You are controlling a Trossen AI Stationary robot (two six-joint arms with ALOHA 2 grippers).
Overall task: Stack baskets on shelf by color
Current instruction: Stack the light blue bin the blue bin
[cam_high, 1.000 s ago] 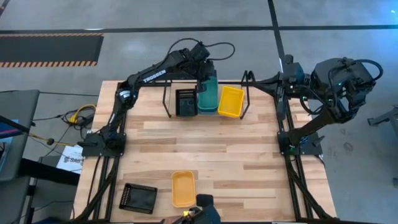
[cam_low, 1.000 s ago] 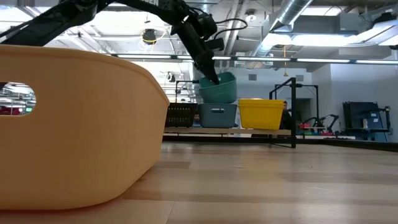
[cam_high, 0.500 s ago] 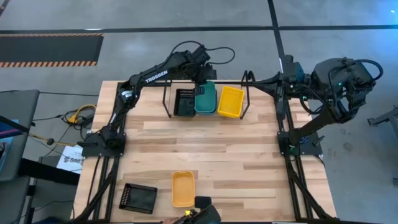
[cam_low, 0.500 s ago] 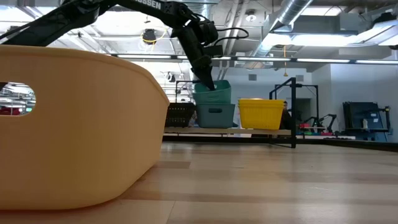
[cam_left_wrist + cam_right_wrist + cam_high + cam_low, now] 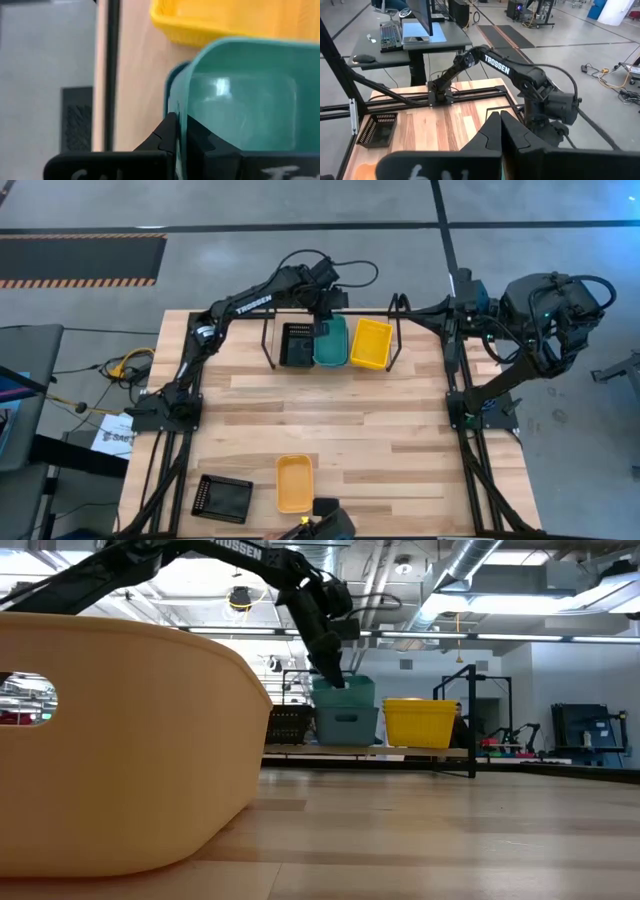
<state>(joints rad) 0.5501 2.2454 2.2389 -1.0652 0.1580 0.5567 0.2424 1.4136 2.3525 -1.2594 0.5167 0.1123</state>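
Up at the shelf [image 5: 270, 330], the left claw [image 5: 325, 317] pinches the teal basket's [image 5: 332, 343] rim, nested on a blue-grey basket [image 5: 347, 726] between black [image 5: 298, 345] and yellow [image 5: 370, 344] ones, while the right claw [image 5: 499, 131] waits pressed together off the desk [image 5: 400, 430].

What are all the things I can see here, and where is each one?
Teal plastic basket: one, teal-green, middle of the shelf, nested on a blue-grey basket, rim pinched by the left gripper.
Yellow plastic basket: one, yellow, right end of the shelf.
Black mesh basket: one, black, left end of the shelf.
Orange plastic basket: one, orange-yellow, near table edge.
Flat black mesh basket: one, black, near edge, left of the orange one.
Thin-rod metal shelf: one, black, far side of the wooden table.
Left gripper: jaws shut on the teal basket's rim.
Right gripper: jaws shut, empty, parked beyond the table's right edge.
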